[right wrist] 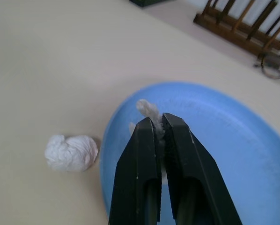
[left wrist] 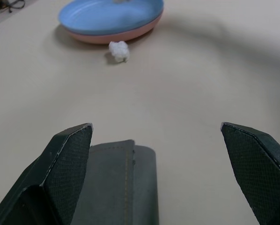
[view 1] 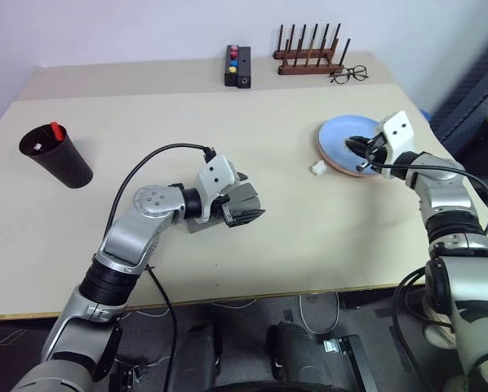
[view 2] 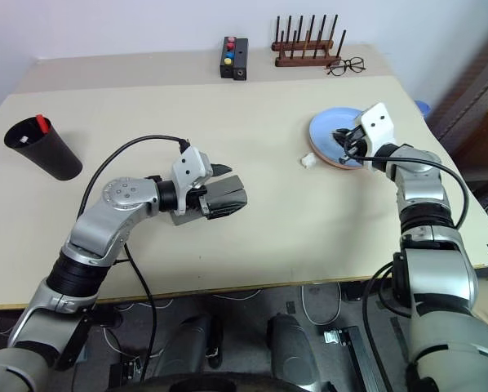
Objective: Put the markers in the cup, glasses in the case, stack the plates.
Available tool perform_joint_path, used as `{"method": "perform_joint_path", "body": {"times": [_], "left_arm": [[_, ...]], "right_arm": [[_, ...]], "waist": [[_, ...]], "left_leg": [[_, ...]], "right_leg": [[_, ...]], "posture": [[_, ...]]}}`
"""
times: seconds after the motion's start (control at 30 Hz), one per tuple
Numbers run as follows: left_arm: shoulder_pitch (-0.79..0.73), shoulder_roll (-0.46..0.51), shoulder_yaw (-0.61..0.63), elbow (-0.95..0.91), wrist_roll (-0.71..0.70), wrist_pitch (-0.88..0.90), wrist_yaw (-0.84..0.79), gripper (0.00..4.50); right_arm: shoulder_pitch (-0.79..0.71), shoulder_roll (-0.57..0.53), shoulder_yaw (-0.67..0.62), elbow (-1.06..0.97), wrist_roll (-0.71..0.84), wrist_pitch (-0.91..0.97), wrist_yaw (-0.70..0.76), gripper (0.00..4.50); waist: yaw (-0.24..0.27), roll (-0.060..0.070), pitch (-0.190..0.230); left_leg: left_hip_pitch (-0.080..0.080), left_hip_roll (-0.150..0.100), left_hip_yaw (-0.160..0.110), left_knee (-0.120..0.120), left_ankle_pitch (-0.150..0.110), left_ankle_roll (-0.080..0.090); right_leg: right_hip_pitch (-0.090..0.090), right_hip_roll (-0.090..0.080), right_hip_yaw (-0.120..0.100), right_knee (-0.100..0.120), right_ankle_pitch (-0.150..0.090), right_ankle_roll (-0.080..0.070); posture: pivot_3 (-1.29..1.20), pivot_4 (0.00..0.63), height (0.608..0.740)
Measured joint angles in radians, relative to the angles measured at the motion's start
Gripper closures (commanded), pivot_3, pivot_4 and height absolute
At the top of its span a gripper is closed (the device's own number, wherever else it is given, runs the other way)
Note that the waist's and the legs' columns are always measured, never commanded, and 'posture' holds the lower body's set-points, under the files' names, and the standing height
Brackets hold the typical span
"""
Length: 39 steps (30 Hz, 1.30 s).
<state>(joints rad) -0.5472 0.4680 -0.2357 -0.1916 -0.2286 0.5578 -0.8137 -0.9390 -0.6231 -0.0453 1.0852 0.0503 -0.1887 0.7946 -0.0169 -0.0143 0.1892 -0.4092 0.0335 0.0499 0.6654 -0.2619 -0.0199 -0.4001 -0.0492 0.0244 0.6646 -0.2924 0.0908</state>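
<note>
The light blue plate (view 1: 342, 132) rests on the pink plate (left wrist: 116, 36) at the right of the table. My right gripper (right wrist: 158, 119) hovers over the blue plate, shut on a small white scrap (right wrist: 148, 108). The dark cup (view 1: 58, 157) stands at the far left. A red-capped marker (view 1: 55, 129) sticks out of it, and a white end (view 1: 37, 148) shows inside the rim. My left gripper (view 1: 248, 196) is wide open in the middle of the table, over the grey case (left wrist: 121, 183), which lies between its fingers, close to one of them. The glasses are in view.
A crumpled white wad (view 1: 318, 168) lies on the table just left of the plates. Along the far edge stand a black box with coloured buttons (view 1: 238, 65), a wooden peg rack (view 1: 309, 55) and wire-framed spectacles (view 1: 349, 75).
</note>
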Motion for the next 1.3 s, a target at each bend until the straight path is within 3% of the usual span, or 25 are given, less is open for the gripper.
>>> {"method": "perform_joint_path", "body": {"times": [0.23,0.4,0.83,1.3], "left_arm": [[0.001,0.009,0.018,-0.049,-0.002,0.040,0.028,0.00],[0.002,0.009,0.018,-0.049,-0.002,0.045,0.031,0.00],[-0.020,-0.001,0.015,-0.005,0.002,0.041,0.031,0.00],[-0.019,0.007,0.019,-0.014,0.001,0.042,0.040,0.00]], "right_arm": [[-0.049,0.013,0.008,0.094,-0.039,-0.047,-0.005,0.07],[-0.056,0.015,0.003,0.101,-0.045,-0.060,-0.004,0.02],[0.074,0.069,-0.016,-0.122,0.072,0.030,0.277,0.02],[0.097,0.094,0.002,-0.129,0.066,0.052,0.265,0.02]], "waist": [[-0.001,0.000,0.000],[-0.002,0.000,0.000],[0.002,0.000,0.000],[0.000,0.000,0.000]], "left_leg": [[0.000,0.000,0.000,0.000,0.000,0.000],[0.000,0.000,0.000,0.000,0.000,0.000],[0.000,0.000,0.000,0.000,0.000,0.000],[0.000,0.000,0.000,0.000,0.000,0.000]], "right_leg": [[0.000,0.000,0.000,0.000,0.000,0.000],[0.000,0.000,0.000,0.000,0.000,0.000],[0.000,-0.001,0.000,0.000,0.000,0.000],[0.000,-0.001,0.000,0.000,0.000,0.000]], "posture": [[0.00,0.150,0.740],[0.00,0.150,0.740],[0.00,0.150,0.740],[0.00,0.150,0.740]]}}
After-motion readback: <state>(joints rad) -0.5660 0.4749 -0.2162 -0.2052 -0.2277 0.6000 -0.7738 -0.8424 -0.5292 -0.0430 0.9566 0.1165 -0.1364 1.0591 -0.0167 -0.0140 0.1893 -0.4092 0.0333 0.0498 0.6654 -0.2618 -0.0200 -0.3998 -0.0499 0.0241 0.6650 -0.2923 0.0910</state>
